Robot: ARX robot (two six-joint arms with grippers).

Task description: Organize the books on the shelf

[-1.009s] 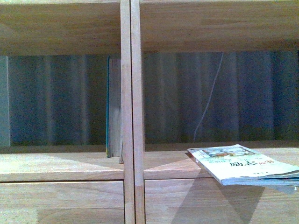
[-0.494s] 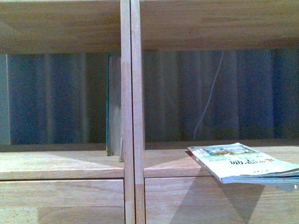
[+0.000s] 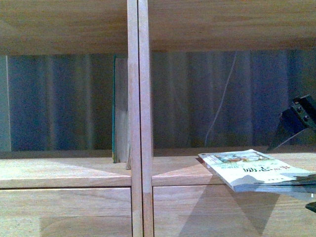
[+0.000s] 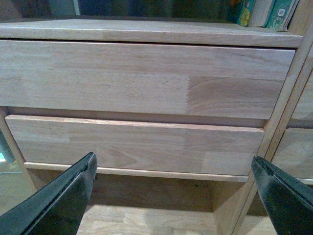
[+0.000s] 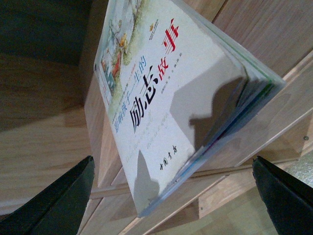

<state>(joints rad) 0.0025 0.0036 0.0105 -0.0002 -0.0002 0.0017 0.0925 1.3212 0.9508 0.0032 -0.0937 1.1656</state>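
The light-wood shelf (image 3: 138, 98) fills the front view. A thin pale paperback (image 3: 256, 170) with black and red characters lies flat in the right compartment and overhangs the front edge. A taller green-edged book (image 3: 118, 108) stands upright in the left compartment against the divider. My right gripper (image 5: 172, 159) is open, its jaws wide apart on either side of the paperback's (image 5: 161, 98) overhanging corner, not touching it. One of its fingers (image 3: 301, 116) shows at the right edge of the front view. My left gripper (image 4: 173, 157) is open and empty in front of the drawer fronts (image 4: 146, 78).
Under the paperback the shelf board and a drawer front (image 3: 222, 212) show. A thin pale cable (image 3: 222, 103) hangs behind the right compartment. In the left wrist view, green book ends (image 4: 244, 10) stand on the board above two drawers, and wooden floor (image 4: 146, 215) lies below.
A finger of my right gripper has come into the front view at the right edge, beside the paperback. The shelf sits slightly higher in the picture. Neither book has moved.
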